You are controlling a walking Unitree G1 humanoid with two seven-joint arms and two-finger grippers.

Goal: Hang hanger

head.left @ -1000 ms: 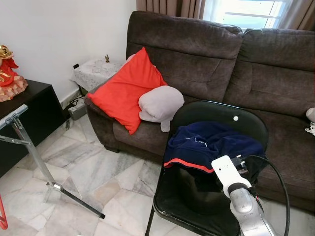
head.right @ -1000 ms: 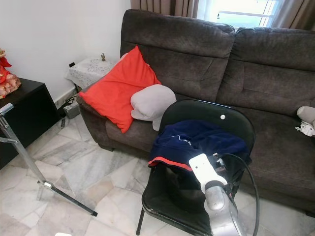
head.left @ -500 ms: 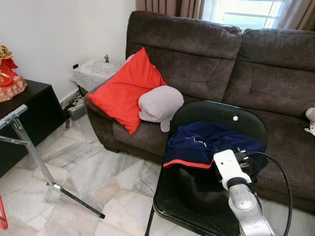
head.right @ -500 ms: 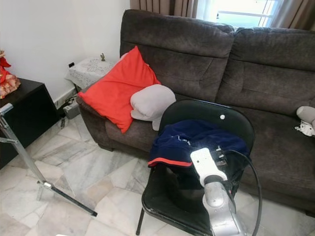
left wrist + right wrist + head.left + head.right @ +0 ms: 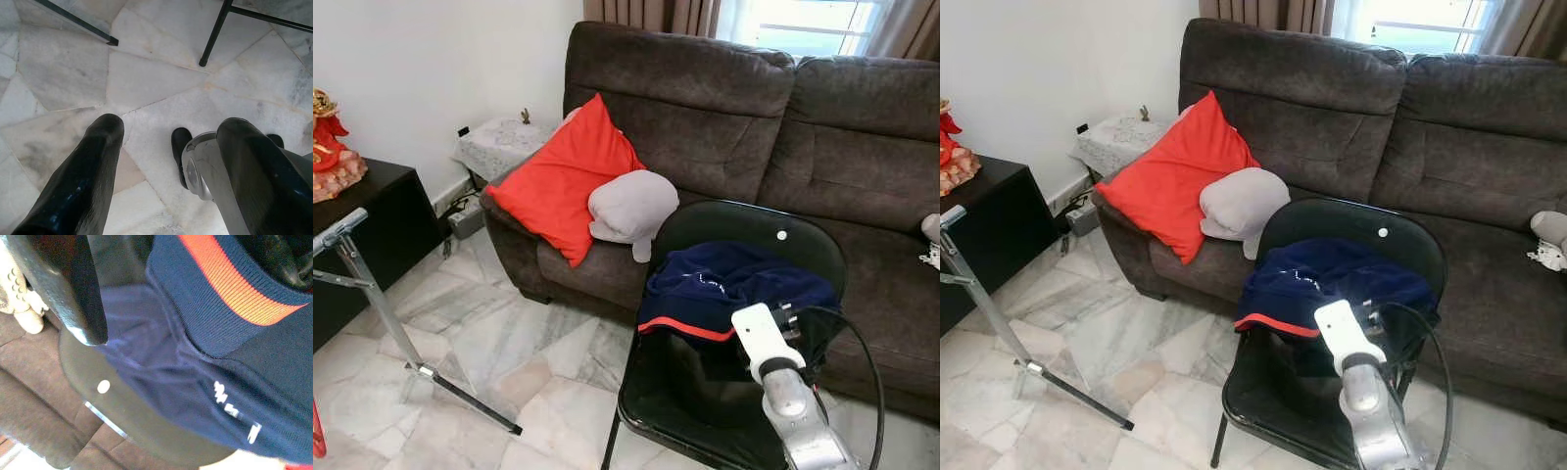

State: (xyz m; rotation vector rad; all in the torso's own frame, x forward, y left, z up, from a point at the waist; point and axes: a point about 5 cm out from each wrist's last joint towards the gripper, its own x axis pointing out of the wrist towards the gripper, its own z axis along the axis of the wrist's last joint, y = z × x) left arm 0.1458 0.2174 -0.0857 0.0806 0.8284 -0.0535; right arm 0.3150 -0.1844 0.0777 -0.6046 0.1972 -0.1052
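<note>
A navy garment [image 5: 729,284] with an orange-red hem [image 5: 239,289] lies draped over the seat and back of a black chair [image 5: 773,230]. My right arm [image 5: 764,338] reaches in from below to the garment's front edge. In the right wrist view my right gripper [image 5: 190,298] is open, its fingers [image 5: 73,289] spread wide either side of the hem, close to the cloth. My left gripper [image 5: 171,129] hangs open over the marble floor, nothing between its fingers. No hanger can be made out under the garment.
A brown sofa [image 5: 734,117] with a red cushion [image 5: 568,176] and a grey pillow [image 5: 631,206] stands behind the chair. A metal rack frame [image 5: 372,304] slants across the floor at the left, beside a black cabinet [image 5: 362,235]. Open marble floor [image 5: 509,343] lies between rack and chair.
My right wrist rose slightly towards the garment half a second ago, then eased back down and a little left. The garment and chair have not moved.
</note>
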